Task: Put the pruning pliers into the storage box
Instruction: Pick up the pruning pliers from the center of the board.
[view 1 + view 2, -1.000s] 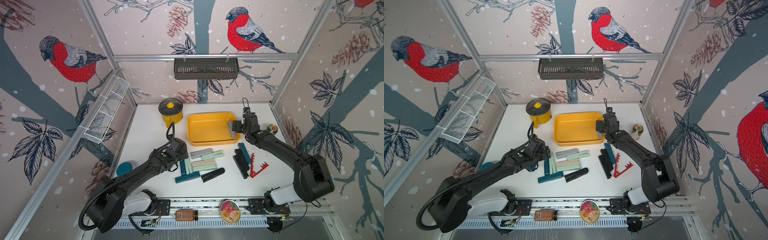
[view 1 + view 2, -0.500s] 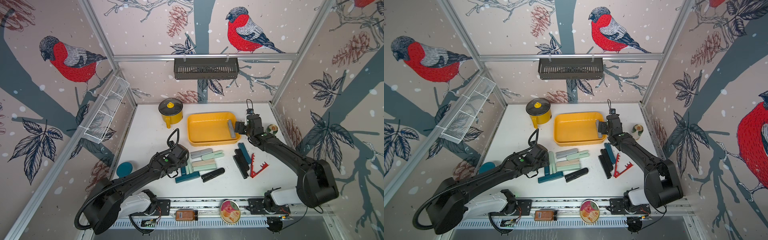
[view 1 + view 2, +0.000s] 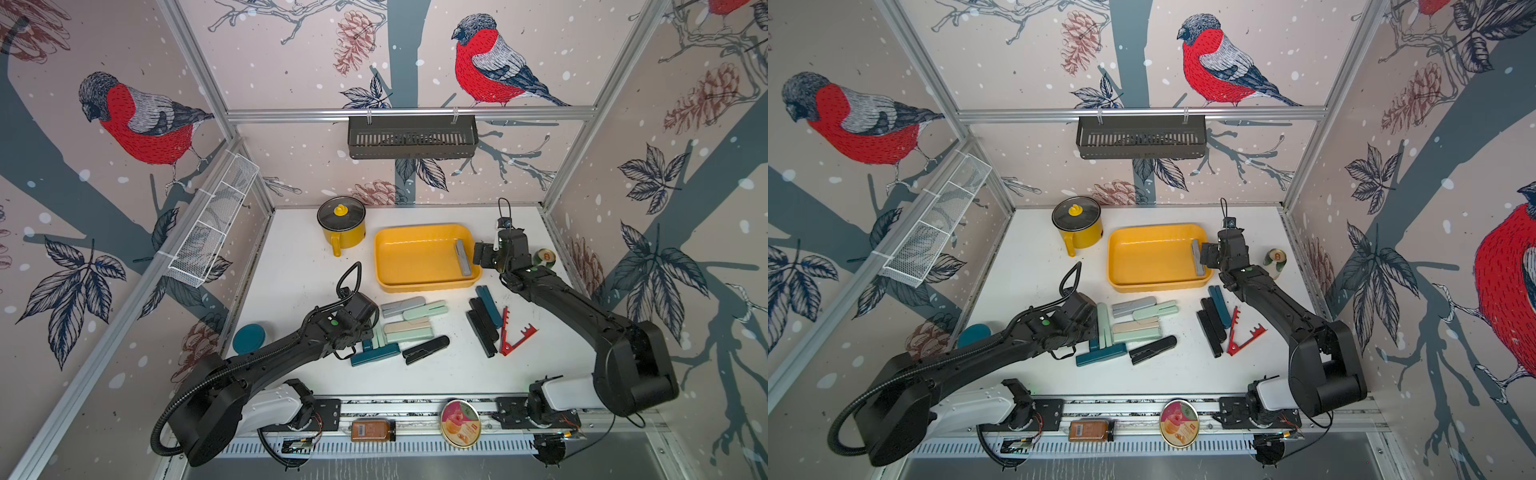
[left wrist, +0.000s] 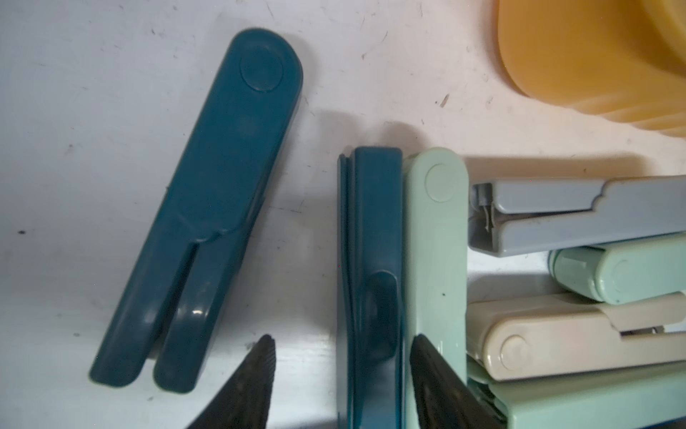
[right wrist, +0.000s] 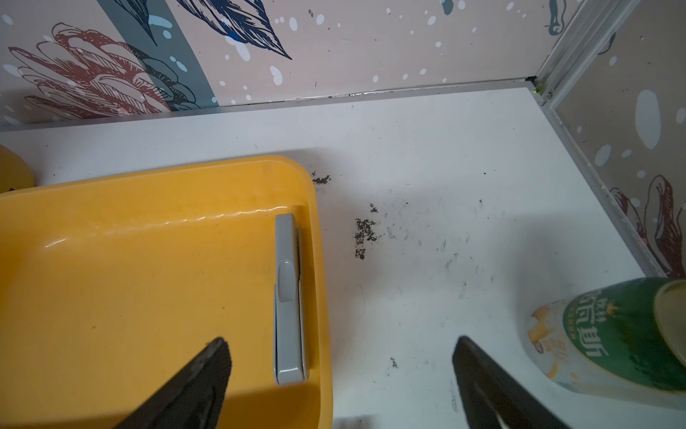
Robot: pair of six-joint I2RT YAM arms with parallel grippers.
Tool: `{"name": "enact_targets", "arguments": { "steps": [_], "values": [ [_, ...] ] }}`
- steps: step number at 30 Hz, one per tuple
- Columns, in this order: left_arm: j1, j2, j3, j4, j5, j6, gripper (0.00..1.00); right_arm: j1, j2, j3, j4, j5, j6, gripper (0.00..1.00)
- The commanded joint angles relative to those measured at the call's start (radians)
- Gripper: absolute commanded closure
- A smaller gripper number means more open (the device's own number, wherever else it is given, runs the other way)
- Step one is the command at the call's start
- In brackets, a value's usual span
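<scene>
The yellow storage box (image 3: 415,229) holds one grey pruning pliers (image 3: 462,257) along its right wall, also seen in the right wrist view (image 5: 287,297). My right gripper (image 5: 341,343) hangs open over the box's right rim (image 5: 315,237) with nothing in it. In the left wrist view my left gripper (image 4: 342,347) stands astride a teal pliers (image 4: 371,260) set on edge. One finger (image 4: 427,356) lies over the mint pliers (image 4: 434,241) beside it. A gap shows at the other finger (image 4: 260,364). More pliers lie loose in front of the box, among them a red toothed one (image 3: 515,336).
A yellow lidded pot (image 3: 341,226) stands left of the box and a green can (image 3: 544,257) lies to its right, close to the right wall. A teal round lid (image 3: 248,338) lies at the left wall. A black basket (image 3: 411,137) hangs on the back wall.
My left gripper has settled lower over the pliers pile and its jaws have narrowed. My right gripper has drawn back to the right from the box; the grey pliers stays inside.
</scene>
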Motion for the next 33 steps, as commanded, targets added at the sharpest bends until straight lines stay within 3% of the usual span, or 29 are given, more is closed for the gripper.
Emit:
{"name": "enact_targets", "arguments": {
  "steps": [1,19,33],
  "values": [
    [-0.004,0.015,-0.002,-0.015,0.006,0.007,0.42,-0.003,-0.007,-0.004,0.019,-0.006,-0.013,0.06],
    [-0.008,-0.02,-0.006,0.003,0.013,0.023,0.41,-0.008,0.0,-0.015,0.017,-0.034,-0.008,0.05],
    [-0.01,0.045,0.003,0.003,0.039,0.046,0.51,-0.008,0.004,-0.015,0.016,-0.041,-0.014,0.05]
  ]
}}
